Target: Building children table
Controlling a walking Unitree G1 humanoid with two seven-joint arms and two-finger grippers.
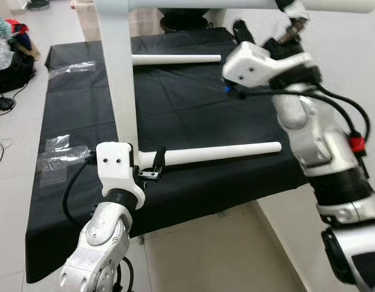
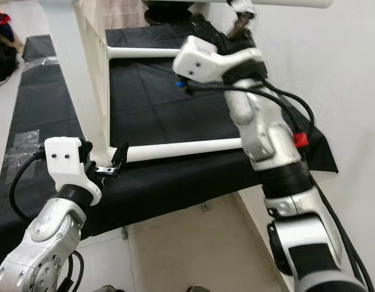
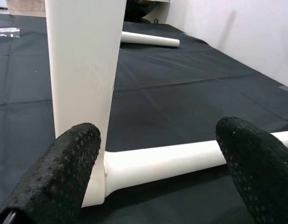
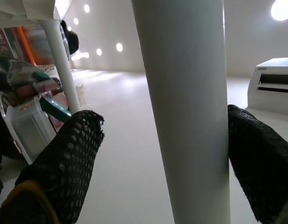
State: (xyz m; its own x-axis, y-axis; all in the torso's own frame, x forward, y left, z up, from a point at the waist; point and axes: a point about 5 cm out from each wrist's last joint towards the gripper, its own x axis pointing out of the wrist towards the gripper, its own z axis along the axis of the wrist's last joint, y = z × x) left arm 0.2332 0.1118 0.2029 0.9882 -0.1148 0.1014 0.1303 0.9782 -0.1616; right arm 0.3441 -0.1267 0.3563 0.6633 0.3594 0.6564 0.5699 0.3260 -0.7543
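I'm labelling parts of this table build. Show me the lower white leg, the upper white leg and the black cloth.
lower white leg (image 1: 223,152): left eye view, middle of the shaft.
upper white leg (image 1: 175,59): left eye view, middle of the shaft.
black cloth (image 1: 193,103): left eye view, bare patch between both legs.

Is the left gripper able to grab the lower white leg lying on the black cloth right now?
Probably yes: the left gripper is open astride the lower white leg, with nothing between.

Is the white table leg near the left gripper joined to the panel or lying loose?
Joined: the leg meets the white panel squarely, beside the left gripper.
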